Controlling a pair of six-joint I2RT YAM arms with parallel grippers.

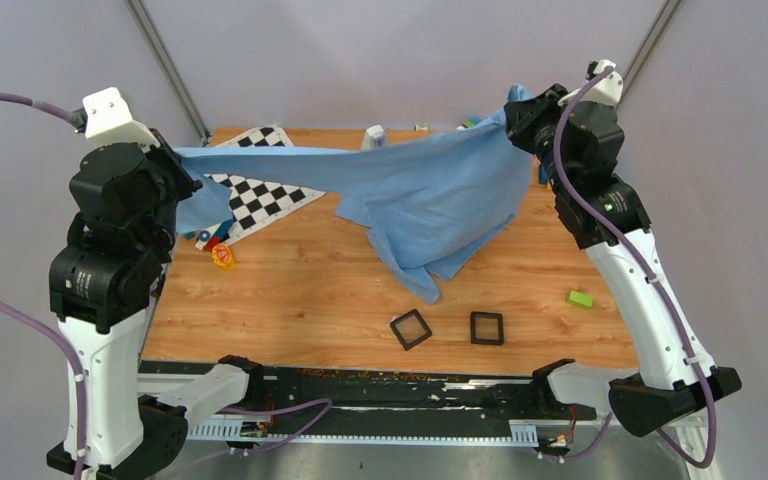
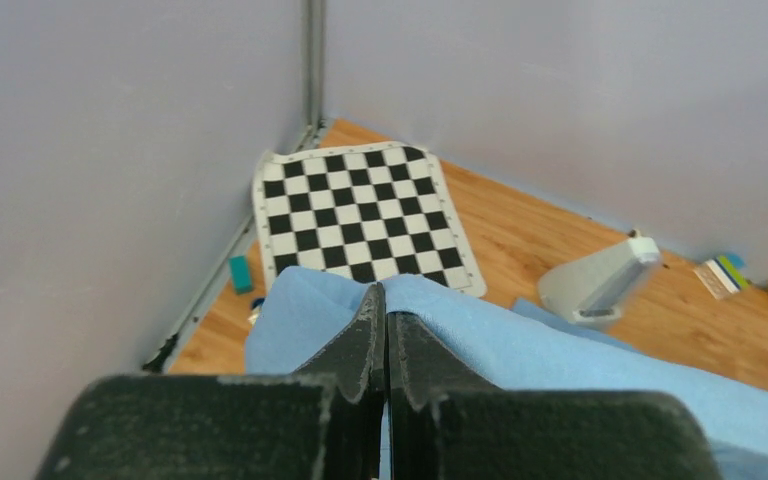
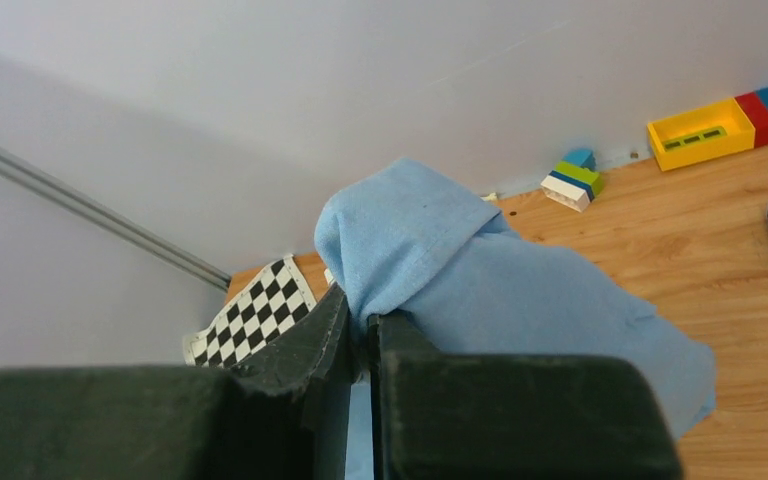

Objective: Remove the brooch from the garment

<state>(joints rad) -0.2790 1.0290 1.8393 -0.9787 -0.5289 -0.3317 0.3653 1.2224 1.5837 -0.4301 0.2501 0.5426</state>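
Observation:
A light blue garment [image 1: 430, 195] hangs stretched above the table between my two grippers, its lower part drooping toward the table's middle. My left gripper [image 1: 182, 165] is shut on the garment's left end; in the left wrist view the cloth [image 2: 520, 340] is pinched between the closed fingers [image 2: 368, 330]. My right gripper [image 1: 513, 118] is shut on the garment's right end, and the cloth [image 3: 480, 270] bunches over its fingers [image 3: 325, 330] in the right wrist view. No brooch shows in any view.
A checkerboard mat [image 1: 260, 195] lies at the back left, partly under the cloth. Two black square frames [image 1: 410, 328] [image 1: 486, 327] lie near the front. A green brick [image 1: 580, 298] lies at right, small toys [image 1: 222, 255] at left, and coloured bricks [image 3: 720, 125] by the back wall.

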